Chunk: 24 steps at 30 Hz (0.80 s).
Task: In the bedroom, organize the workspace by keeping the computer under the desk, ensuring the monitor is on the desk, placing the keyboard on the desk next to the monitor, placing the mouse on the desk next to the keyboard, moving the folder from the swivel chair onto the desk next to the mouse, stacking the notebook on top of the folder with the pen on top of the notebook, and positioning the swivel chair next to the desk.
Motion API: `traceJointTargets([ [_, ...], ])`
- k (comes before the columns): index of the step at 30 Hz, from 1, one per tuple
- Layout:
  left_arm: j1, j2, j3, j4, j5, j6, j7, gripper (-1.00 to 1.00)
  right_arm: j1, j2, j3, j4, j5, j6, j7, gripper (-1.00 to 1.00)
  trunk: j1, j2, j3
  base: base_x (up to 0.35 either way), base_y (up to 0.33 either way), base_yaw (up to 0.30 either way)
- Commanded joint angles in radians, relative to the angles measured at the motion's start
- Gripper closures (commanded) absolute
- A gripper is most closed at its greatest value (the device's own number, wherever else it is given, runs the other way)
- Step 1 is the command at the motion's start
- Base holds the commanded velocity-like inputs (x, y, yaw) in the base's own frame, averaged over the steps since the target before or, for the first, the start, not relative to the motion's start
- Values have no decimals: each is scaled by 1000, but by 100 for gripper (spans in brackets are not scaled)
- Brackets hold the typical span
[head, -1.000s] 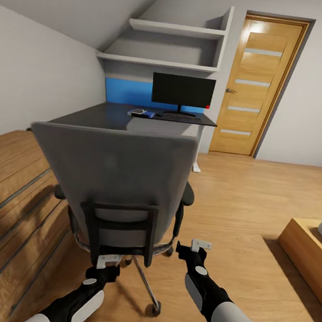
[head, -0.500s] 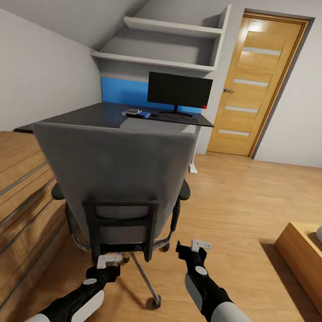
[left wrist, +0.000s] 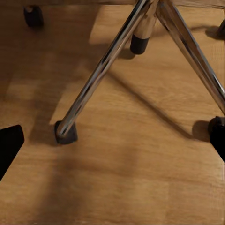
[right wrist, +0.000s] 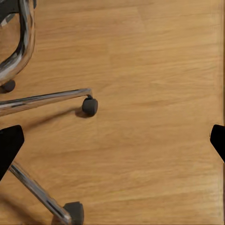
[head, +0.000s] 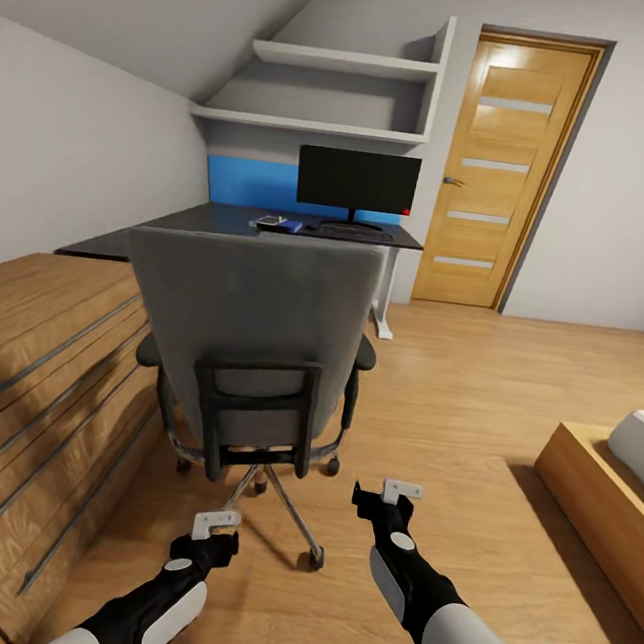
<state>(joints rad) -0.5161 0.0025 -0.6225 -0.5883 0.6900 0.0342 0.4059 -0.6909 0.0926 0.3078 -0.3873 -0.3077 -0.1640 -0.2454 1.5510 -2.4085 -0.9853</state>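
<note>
Grey chair (head: 259, 345) now looks smaller and farther from the robot than a moment ago, nearer the black desk (head: 233, 223). It seems the push worked, so the chair may soon be next to the desk. Both arms hang low behind it, not touching. On the desk sit the monitor (head: 357, 180), keyboard (head: 348, 232) and blue folder (head: 279, 224). Left claw (head: 217, 524) and right claw (head: 402, 491) are both spread wide, holding nothing.
</note>
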Motion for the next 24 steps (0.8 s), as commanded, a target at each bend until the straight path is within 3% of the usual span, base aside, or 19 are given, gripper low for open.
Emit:
traceJointTargets([
  [1,-1,1,-5,2,3,3,8,-100,-1,-1,8,1,-10,-5,-6,-100,-1,0,-1,-320,90,0],
  [9,-1,9,5,8,5,2,12,-100,-1,-2,8,1,-10,-12,-6,-100,-1,0,-1,-167,84,0],
  [12,-1,29,37,10,7,1,14,-100,-1,-2,8,1,-11,-15,-7,-100,-1,0,-1,-30,17,0],
  [16,-1,55,110,11,11,2,12,-100,-1,-8,8,0,-11,-16,-7,-100,-1,0,-1,-14,8,0],
  [17,-1,60,133,11,12,2,11,-100,-1,-12,8,0,-11,-16,-7,-100,-1,0,-1,-8,4,0],
  [18,-1,67,179,11,12,4,10,-100,-1,-19,8,0,-12,-17,-8,-100,-1,0,-1,-5,3,0],
  [24,-1,97,306,11,7,9,5,-100,-1,-34,7,-1,-13,-17,-9,-100,-1,0,-1,-2,1,0],
])
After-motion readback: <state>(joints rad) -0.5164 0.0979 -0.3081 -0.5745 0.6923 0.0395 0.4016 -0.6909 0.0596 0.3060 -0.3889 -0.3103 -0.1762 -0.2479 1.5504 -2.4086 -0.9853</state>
